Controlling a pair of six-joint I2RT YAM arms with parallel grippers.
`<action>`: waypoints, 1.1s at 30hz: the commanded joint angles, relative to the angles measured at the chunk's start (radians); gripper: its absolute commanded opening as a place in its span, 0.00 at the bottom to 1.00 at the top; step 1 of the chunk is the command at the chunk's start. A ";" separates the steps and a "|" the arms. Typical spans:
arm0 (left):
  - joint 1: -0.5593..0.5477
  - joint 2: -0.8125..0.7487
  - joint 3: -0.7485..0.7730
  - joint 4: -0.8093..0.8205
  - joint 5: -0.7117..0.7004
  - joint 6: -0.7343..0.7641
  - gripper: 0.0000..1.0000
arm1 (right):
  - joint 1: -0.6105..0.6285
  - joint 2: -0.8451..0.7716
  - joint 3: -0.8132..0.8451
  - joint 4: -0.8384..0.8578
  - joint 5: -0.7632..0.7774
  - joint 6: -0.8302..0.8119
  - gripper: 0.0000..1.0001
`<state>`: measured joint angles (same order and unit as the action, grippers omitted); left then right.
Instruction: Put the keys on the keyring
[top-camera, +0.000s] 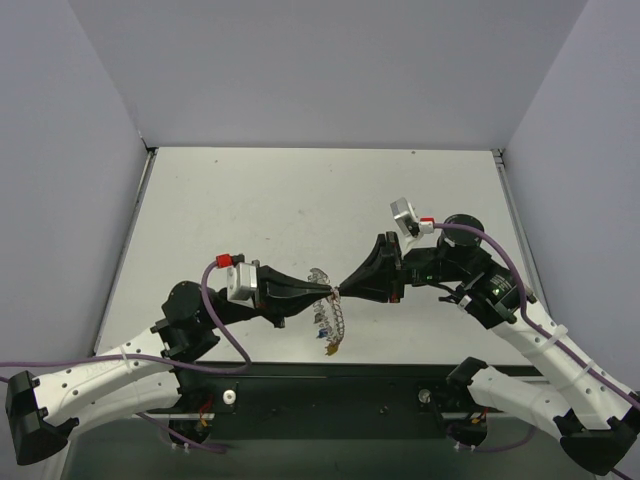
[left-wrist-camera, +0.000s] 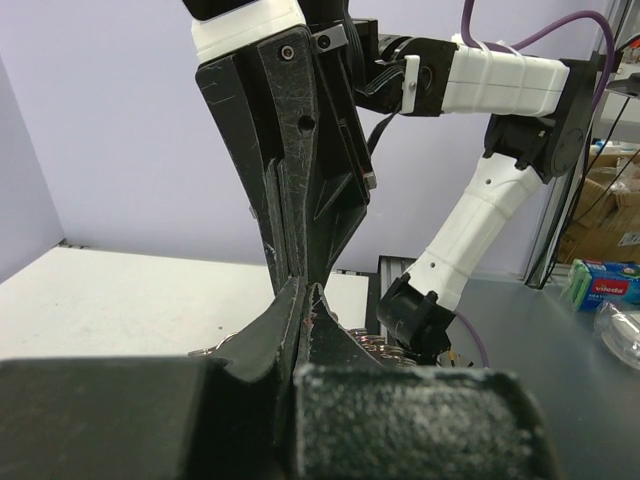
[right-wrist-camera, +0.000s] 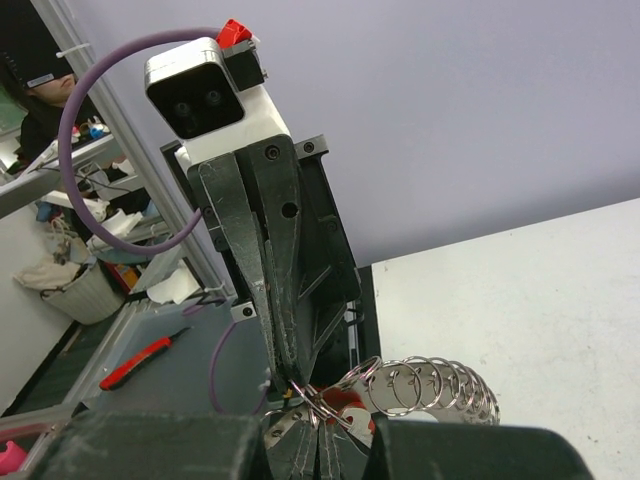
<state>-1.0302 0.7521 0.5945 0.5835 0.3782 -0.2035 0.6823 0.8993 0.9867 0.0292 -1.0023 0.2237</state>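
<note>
The keyring (top-camera: 336, 318) hangs in the air between both grippers, near the table's front edge. Several small silver rings and blue and yellow tags dangle from it; single keys cannot be made out. My left gripper (top-camera: 329, 293) and my right gripper (top-camera: 343, 289) meet tip to tip, both shut on the thin wire. In the right wrist view my right gripper (right-wrist-camera: 322, 428) pinches the wire, with the left gripper (right-wrist-camera: 293, 372) just above it. A row of small rings (right-wrist-camera: 440, 385) and a red tag (right-wrist-camera: 345, 405) hang beside them. In the left wrist view my left gripper (left-wrist-camera: 305, 297) is shut and the wire is hidden.
The white table (top-camera: 300, 200) is boxed in by grey walls at the left, back and right. A black rail (top-camera: 330, 375) runs along its front edge, under the keyring. Off the table lie a red-handled tool (right-wrist-camera: 140, 362) and a blue box (left-wrist-camera: 605, 280).
</note>
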 joint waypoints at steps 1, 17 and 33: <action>-0.004 -0.022 0.024 0.185 0.070 -0.040 0.00 | -0.003 0.006 -0.002 0.066 0.011 -0.023 0.00; -0.004 -0.031 0.011 0.245 0.119 -0.080 0.00 | -0.009 0.032 -0.014 0.110 -0.044 0.006 0.00; -0.004 -0.037 0.004 0.320 0.139 -0.120 0.00 | -0.010 0.043 -0.029 0.133 -0.073 0.020 0.00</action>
<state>-1.0256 0.7521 0.5667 0.6949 0.4461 -0.2825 0.6823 0.9215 0.9787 0.1146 -1.1076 0.2653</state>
